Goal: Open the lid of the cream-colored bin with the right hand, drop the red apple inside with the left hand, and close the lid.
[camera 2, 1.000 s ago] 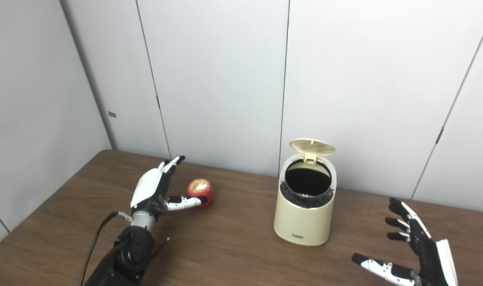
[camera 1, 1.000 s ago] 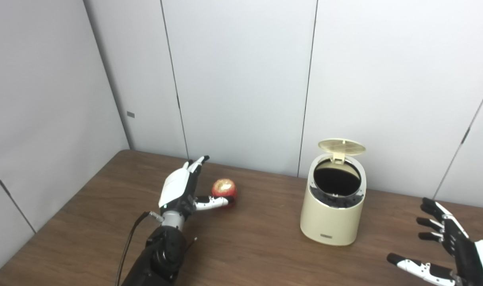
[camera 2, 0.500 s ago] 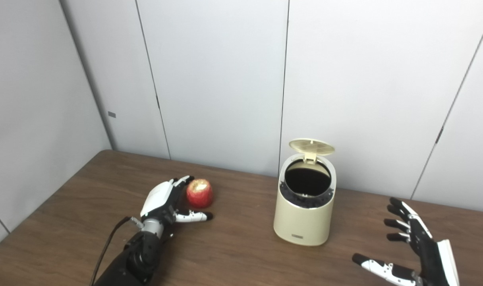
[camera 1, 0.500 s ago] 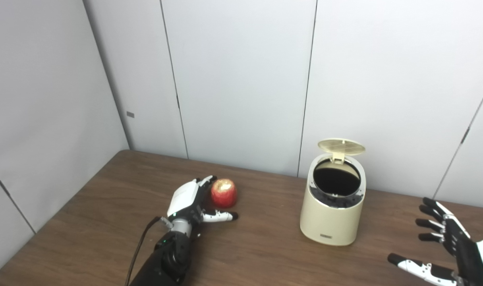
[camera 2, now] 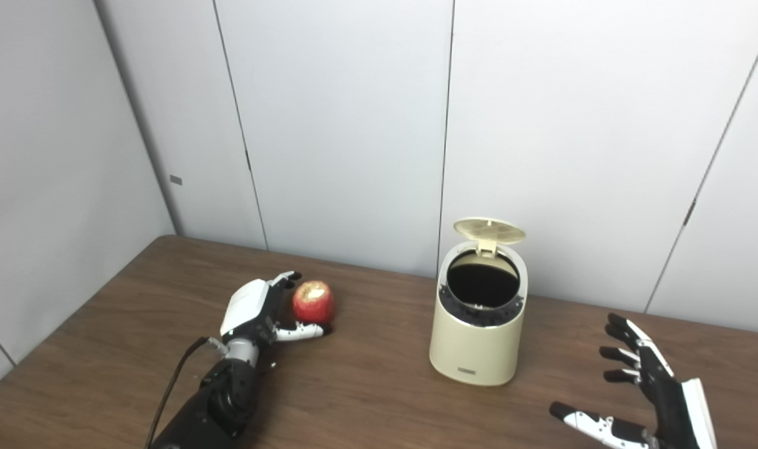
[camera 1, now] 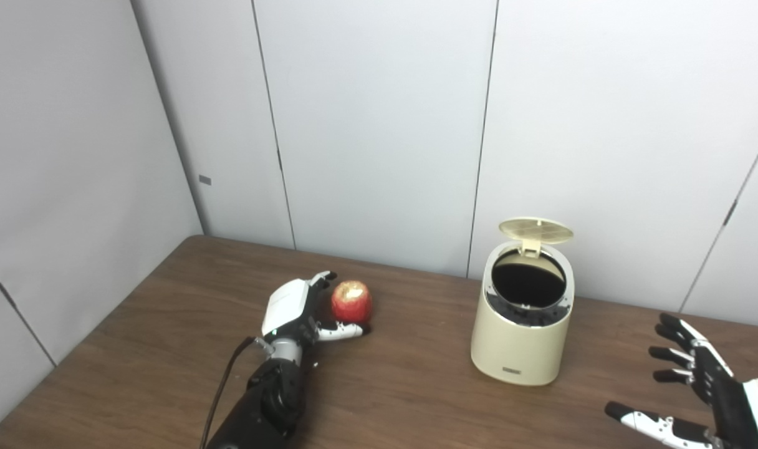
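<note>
The red apple (camera 1: pixel 351 302) sits on the brown table (camera 1: pixel 404 386), left of centre. My left hand (camera 1: pixel 298 308) lies on the table against the apple's left side, fingers behind it and thumb curled under its front; the fingers are not closed round it. The cream-colored bin (camera 1: pixel 521 333) stands right of centre with its round lid (camera 1: pixel 536 229) flipped up at the back, the dark inside showing. My right hand (camera 1: pixel 703 393) hovers open, fingers spread, at the lower right, apart from the bin. The apple also shows in the right eye view (camera 2: pixel 313 302).
Grey wall panels (camera 1: pixel 379 125) close off the table at the back and left. A black cable (camera 1: pixel 220 393) runs along my left forearm. Bare table lies between the apple and the bin.
My left hand came down from above the table and moved in against the apple; its thumb has drawn in under the apple's front. My right hand barely moved. Bin and lid are unchanged.
</note>
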Controlling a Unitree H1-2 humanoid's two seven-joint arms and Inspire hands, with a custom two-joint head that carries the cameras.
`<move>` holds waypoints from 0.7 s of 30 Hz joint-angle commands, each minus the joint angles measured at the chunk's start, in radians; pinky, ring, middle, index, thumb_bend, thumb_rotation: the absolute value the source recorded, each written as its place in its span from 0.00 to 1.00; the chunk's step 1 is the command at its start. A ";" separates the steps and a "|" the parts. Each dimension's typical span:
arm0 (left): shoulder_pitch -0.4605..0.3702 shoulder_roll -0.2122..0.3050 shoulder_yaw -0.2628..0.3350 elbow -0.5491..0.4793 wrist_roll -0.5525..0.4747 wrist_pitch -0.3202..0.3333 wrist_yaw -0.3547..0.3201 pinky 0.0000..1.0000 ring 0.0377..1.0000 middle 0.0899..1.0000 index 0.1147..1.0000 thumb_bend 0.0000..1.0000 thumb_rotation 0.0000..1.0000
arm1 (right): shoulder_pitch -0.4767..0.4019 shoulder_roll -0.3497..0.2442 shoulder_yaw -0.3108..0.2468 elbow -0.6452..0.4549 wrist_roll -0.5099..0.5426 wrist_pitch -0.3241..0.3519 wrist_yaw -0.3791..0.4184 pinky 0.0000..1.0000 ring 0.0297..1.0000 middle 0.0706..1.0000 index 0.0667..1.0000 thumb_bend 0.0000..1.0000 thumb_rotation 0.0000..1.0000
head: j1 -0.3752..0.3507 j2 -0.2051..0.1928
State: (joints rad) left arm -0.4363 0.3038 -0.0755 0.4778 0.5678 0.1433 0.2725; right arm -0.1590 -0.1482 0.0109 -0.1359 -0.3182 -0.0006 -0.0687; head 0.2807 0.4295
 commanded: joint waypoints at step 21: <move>-0.011 -0.016 -0.011 0.016 -0.121 -0.156 -0.003 0.99 0.60 0.43 0.43 0.52 0.00 | -0.023 0.000 -0.002 -0.052 -0.010 -0.025 -0.006 0.60 0.72 0.81 0.82 0.75 0.00 | -0.003 0.023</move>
State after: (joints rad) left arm -0.4332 0.2919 -0.0762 0.4865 0.4570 0.0149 0.2794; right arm -0.1589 -0.1477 0.0110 -0.1444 -0.3300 -0.0006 -0.0690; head 0.2761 0.4525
